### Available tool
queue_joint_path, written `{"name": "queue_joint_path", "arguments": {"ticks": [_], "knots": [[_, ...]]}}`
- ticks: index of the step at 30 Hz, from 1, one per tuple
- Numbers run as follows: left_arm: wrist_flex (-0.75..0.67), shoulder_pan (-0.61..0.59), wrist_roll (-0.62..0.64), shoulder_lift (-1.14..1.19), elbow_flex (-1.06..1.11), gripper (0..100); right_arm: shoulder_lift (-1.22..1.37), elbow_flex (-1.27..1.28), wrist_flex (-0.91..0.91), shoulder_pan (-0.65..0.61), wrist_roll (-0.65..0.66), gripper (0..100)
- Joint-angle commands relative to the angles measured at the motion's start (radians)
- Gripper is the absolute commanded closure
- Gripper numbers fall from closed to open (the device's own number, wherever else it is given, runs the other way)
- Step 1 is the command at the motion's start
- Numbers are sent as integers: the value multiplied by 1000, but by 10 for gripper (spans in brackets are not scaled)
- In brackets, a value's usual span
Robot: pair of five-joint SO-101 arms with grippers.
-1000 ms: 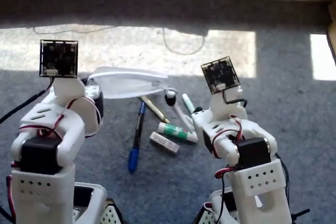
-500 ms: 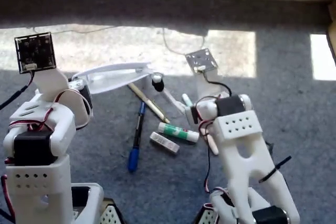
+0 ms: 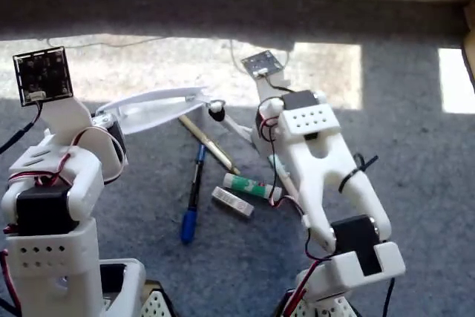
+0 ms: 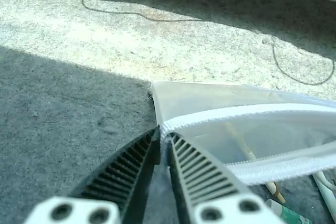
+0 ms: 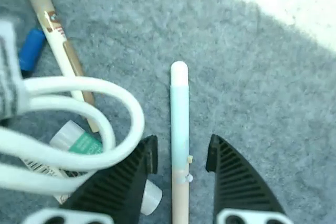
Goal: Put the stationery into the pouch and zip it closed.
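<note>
High view has the stationery lying loose on the grey carpety worktop (image 3: 415, 161) between the two arms. There's a blue pen (image 3: 193, 191), a tan pen (image 3: 209, 144) angled next to it, a green-and-white glue stick (image 3: 249, 185), and a small white eraser (image 3: 232, 202) just beside the glue stick. The translucent pouch (image 3: 159, 105) is farther back on the left arm's side, unzipped, with its mouth gaping a bit. The far end of the tan pen reaches right up to the pouch's edge, but all the stationery is outside it. In the left wrist view, the left gripper (image 4: 164, 137) has its fingers pressed together on the corner of the pouch, right where the white zipper tape (image 4: 247, 116) ends, so that end is pinched and held up off the carpet. The right arm is stretched out over the pile. In the right wrist view, the right gripper (image 5: 181, 142) has its fingers spread, straddling a pale mint pen (image 5: 179, 103) that lies flat on the worktop between them. Neither finger is touching it. A loop of white cable (image 5: 79, 85) hangs across that view, with the tan pen and glue stick near the mint pen.
</note>
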Motion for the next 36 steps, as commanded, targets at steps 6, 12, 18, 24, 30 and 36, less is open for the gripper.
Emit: {"name": "queue_joint_path", "arguments": {"ticks": [6,12,18,24,30,36], "knots": [[0,-16,11,4,-2,993,113,-82,-105,-39,11,843],[2,-16,11,4,-2,993,168,-82,-127,-39,44,844],[9,-16,11,4,-1,993,226,-82,-128,-39,86,914],[18,-16,11,4,-2,993,254,-84,-128,-39,86,917],[18,-16,11,4,-1,993,288,-84,-128,-39,86,934],[18,-16,11,4,-1,993,286,-131,-117,-36,86,993]]}}
